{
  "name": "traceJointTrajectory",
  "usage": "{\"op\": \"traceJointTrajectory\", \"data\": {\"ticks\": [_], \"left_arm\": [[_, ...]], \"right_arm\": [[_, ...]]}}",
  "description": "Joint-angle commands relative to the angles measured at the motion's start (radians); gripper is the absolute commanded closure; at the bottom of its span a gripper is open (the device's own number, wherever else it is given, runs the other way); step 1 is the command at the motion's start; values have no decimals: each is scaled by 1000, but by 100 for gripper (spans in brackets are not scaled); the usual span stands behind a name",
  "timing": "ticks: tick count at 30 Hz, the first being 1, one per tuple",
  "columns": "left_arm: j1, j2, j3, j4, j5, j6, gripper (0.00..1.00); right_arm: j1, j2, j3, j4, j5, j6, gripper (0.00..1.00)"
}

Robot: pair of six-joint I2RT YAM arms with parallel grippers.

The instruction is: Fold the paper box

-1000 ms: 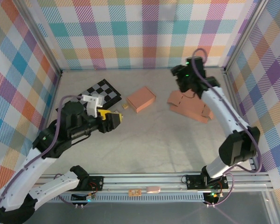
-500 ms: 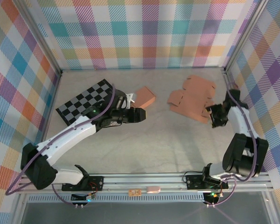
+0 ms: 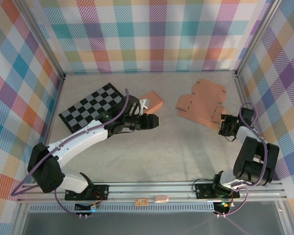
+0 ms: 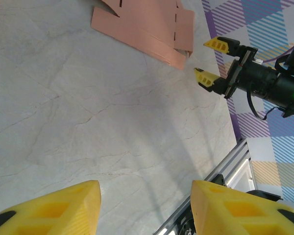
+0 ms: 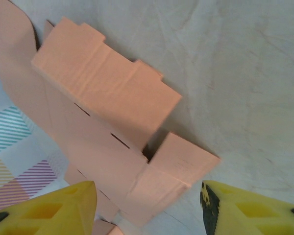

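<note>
pale grey stone-patterned table (image 3: 176, 152) enclosed by plaid cloth walls (image 3: 152, 34). the salmon-pink die-cut paper box blank (image 3: 198, 105) lies unfolded toward 1 o'clock on the table. the right gripper (image 3: 222, 126), jaws spread and empty, sits just beside the blank's 5 o'clock corner. the left gripper (image 3: 154, 121), jaws likewise spread and empty, is held near table centre, well apart from the blank. judged step: first grasp of a flap. approach low, straddle the corner flap (image 5: 179, 164) near its crease, and close before lifting. room looks tight at 3 o'clock against the aluminium frame rail (image 3: 241, 85); open table lies toward 6 and 7 o'clock. a small folded pink box (image 3: 152, 102) and a black-and-white chequered mat (image 3: 90, 105) occupy 10 to 11 o'clock.
</note>
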Motion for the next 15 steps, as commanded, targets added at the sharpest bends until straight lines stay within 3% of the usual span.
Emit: {"op": "traceJointTrajectory", "data": {"ticks": [1, 15], "left_arm": [[-5, -28, 1, 23, 14, 5, 49], [-2, -39, 8, -6, 16, 33, 49]], "right_arm": [[-2, 49, 21, 107, -36, 46, 44], [25, 142, 55, 127, -39, 34, 50]]}}
